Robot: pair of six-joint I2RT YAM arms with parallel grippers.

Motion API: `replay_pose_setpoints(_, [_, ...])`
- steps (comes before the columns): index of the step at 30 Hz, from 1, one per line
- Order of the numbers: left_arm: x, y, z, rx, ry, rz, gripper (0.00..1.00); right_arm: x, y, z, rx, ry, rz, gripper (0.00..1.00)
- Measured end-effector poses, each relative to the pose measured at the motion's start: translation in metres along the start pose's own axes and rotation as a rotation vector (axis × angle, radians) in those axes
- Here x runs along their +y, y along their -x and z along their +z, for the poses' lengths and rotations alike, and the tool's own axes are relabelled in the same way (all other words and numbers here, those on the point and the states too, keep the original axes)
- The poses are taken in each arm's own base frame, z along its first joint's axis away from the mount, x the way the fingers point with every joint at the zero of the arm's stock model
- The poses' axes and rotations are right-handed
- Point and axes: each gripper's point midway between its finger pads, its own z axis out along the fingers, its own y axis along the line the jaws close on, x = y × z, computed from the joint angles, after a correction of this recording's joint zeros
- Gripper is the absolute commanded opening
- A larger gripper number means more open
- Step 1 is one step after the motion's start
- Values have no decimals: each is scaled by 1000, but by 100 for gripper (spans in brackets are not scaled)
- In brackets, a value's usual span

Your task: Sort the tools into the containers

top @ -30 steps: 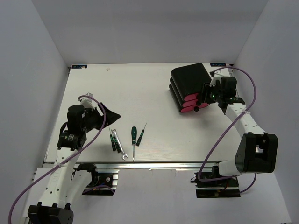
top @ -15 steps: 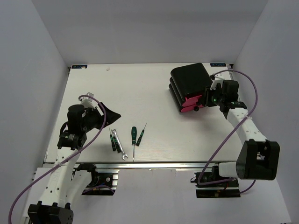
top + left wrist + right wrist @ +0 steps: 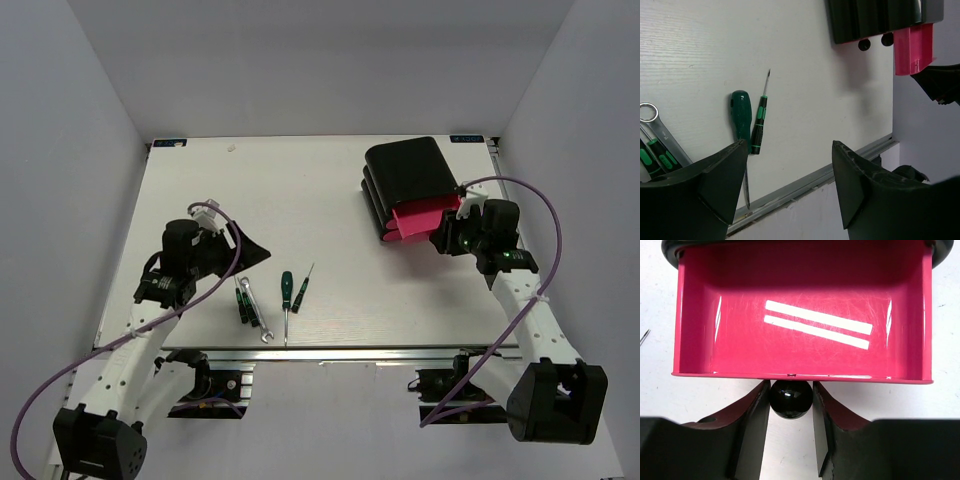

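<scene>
The containers are a black stack of drawers (image 3: 408, 172) at the back right. Its top pink drawer (image 3: 421, 217) stands pulled out and shows an empty pink inside (image 3: 800, 315). My right gripper (image 3: 790, 401) is shut on that drawer's black knob (image 3: 791, 398); from above it (image 3: 446, 237) sits at the drawer's front. The tools lie near the front edge: a big green screwdriver (image 3: 286, 290), a thin one (image 3: 301, 291), a wrench (image 3: 258, 315) and small screwdrivers (image 3: 242, 301). My left gripper (image 3: 252, 250) hovers open, holding nothing, just left of them (image 3: 789, 146).
The lower two drawers stay closed, their knobs (image 3: 864, 45) showing in the left wrist view. The table's metal front rail (image 3: 330, 352) runs just below the tools. A screwdriver tip (image 3: 644, 336) shows left of the open drawer.
My right gripper closed on the knob and drew the top drawer out toward the front right. The left arm swung a little to the right, toward the tools, still open.
</scene>
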Motion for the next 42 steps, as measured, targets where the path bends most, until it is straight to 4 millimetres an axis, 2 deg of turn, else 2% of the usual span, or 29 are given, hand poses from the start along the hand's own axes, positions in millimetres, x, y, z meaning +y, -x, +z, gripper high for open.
replay_pose_setpoints(5, [-1, -10, 9, 38, 12, 10, 77, 0, -3, -2, 7, -3, 5, 31])
replay_pose_setpoints(10, [-1, -18, 16, 68, 29, 18, 76, 2, -7, -5, 17, -3, 13, 30])
replay_pose_setpoints(15, [10, -31, 30, 117, 94, 21, 72, 3, -12, -9, 17, -9, 20, 35])
replay_pose_setpoints(21, [22, -46, 43, 177, 181, 42, 70, 4, -20, -11, 34, -10, 33, 35])
replay_pose_setpoints(25, [26, -59, 51, 217, 226, 73, 70, 4, -21, -11, 34, -10, 33, 42])
replay_pose_setpoints(27, [26, -65, 55, 235, 240, 90, 70, 4, -24, -11, 39, -9, 36, 58])
replay_pose_setpoints(29, [26, -71, 59, 253, 254, 110, 70, 5, -27, -12, 48, -7, 37, 70])
replay_pose_setpoints(30, [25, -74, 62, 260, 261, 121, 70, 5, -28, -12, 52, -7, 38, 73])
replay_pose_setpoints(37, [24, -91, 79, 301, 331, 205, 66, 8, -32, -18, 65, 1, 25, 75])
replay_pose_setpoints(42, [34, -93, 92, 297, 432, 245, 58, 14, -35, -31, 68, 12, -2, 74])
